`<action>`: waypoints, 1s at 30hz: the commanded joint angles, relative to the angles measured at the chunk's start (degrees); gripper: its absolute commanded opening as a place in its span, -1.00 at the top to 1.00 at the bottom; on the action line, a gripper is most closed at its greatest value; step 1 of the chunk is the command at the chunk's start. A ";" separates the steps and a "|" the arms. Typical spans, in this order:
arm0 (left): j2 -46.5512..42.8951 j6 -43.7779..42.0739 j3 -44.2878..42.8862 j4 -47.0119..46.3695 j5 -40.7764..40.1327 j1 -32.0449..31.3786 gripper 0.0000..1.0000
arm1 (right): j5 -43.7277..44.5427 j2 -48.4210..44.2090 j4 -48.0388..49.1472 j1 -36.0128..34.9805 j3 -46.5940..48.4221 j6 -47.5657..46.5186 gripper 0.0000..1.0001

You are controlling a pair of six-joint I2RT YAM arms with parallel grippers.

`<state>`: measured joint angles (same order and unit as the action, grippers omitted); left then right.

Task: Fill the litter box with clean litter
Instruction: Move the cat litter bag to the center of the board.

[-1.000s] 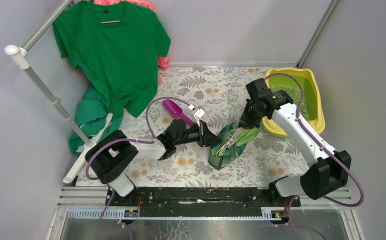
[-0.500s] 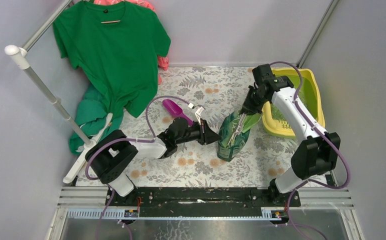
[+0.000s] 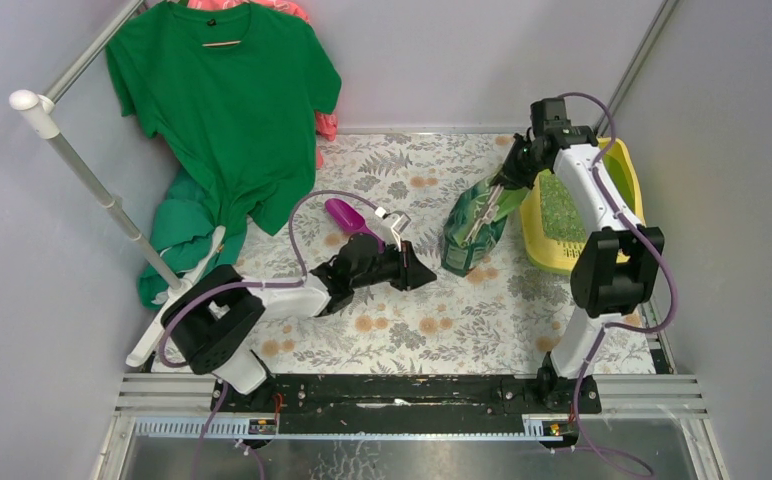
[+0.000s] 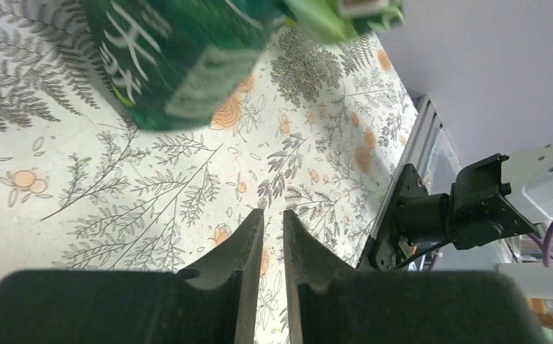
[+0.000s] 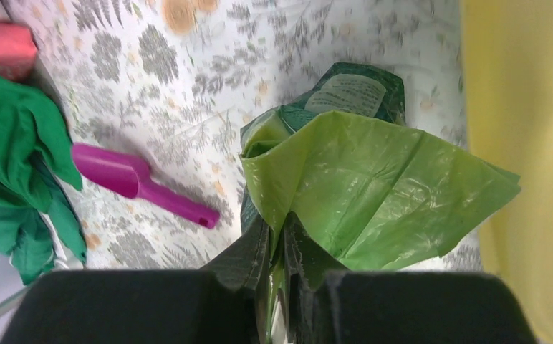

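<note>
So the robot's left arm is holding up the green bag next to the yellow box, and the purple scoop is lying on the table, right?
Not quite. The right end effector is the one pinching the green bag, as the right wrist view shows. The left end effector holds nothing. The rest is right: the bag is beside the yellow box, and the purple scoop lies on the table.

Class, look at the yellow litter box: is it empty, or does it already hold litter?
It holds litter. From above, green granules cover the floor of the litter box. How deep the layer is cannot be told.
</note>
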<state>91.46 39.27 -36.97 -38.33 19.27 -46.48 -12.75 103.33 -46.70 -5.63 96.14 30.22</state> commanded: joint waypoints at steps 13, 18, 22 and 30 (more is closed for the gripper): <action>-14.53 -6.22 -5.09 19.12 -7.53 -1.22 0.40 | 3.50 -7.44 7.01 7.49 6.58 -5.84 -0.56; -19.54 -6.23 -6.07 25.16 -11.26 -2.13 0.36 | 4.38 -20.29 10.79 7.74 -0.62 -5.23 -0.65; -25.33 -6.81 -7.56 32.34 -15.21 -3.25 0.34 | -1.85 -32.74 14.89 7.74 -10.20 -6.44 -0.99; -38.16 -5.22 -5.59 45.75 -23.91 -4.09 -0.97 | -16.61 -53.16 20.95 7.67 -33.22 -6.30 -1.00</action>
<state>58.22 33.39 -43.05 -0.62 1.17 -50.22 -18.50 55.59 -31.40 2.35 73.30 24.21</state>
